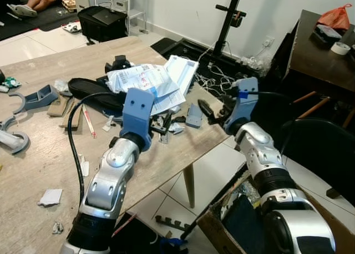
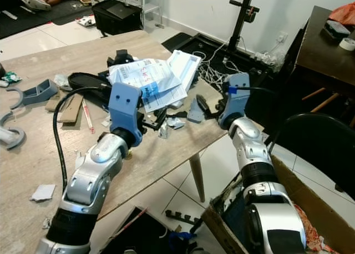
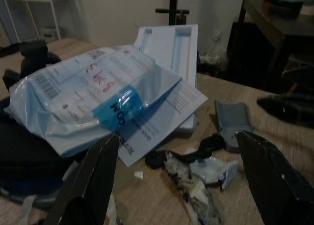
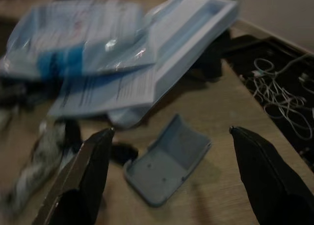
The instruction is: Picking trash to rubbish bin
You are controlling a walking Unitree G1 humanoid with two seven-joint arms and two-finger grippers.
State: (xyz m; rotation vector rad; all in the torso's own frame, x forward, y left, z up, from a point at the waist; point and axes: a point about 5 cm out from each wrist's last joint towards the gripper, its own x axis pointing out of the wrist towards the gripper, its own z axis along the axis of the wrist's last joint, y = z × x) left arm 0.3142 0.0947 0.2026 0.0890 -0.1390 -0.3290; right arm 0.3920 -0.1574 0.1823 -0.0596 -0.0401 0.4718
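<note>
both grippers are up over the right end of the wooden table (image 1: 33, 171), fingers spread wide, nothing held. left gripper (image 3: 176, 181) faces a crumpled scrap of wrapper (image 3: 194, 185) w/ a black strap bit beside it, just near of the plastic mailer bag (image 1: 141, 79) and the printed sheet under it. right gripper (image 4: 167, 171) straddles a small grey plastic cover (image 4: 167, 158) lying close to the table's right edge, w/ the white tray (image 1: 183, 71) just beyond it.

trash is all still on the table. the bin looks to be the cardboard box (image 2: 327, 198) on the floor, near right, below the right arm.

risks, as i judge them:
- grey cover is shallow and curved, sits near the edge. a skewed close could flick it off onto the tiles, or it slips out when lifted.
- crumpled scrap is soft and tangled w/ the black bit, so left fingers may drag both, or pinch the sheet corner and pull the whole paper pile.
- the two grippers are fairly near each other over the same clutter. moving both at once could bump them.
- black cable (image 1: 75, 132) looping by the left arm could snag on stuff when that arm swings.
- box sits low and close under the table edge, so a drop from high up may miss it.
</note>
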